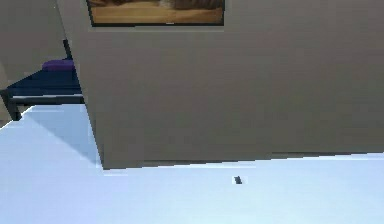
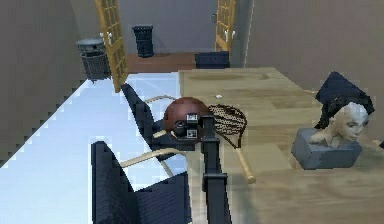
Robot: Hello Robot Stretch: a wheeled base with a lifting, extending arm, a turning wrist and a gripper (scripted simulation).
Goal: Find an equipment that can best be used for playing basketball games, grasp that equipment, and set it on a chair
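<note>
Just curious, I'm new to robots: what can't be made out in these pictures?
Arm side view: whether the hand holds the ball; the ball shows right behind it.
Forward view: the painting, cut by the top edge.
Forward view: a dark speck on the floor, too small to name.
Forward view: a purple thing, partly behind the wall.

Just behind the gripper [image 2: 177,131], the basketball [image 2: 183,108] looks matt and smooth; to its right, the table [image 2: 270,100] is pale grained wood, the bust [image 2: 345,125] stone-like
</note>
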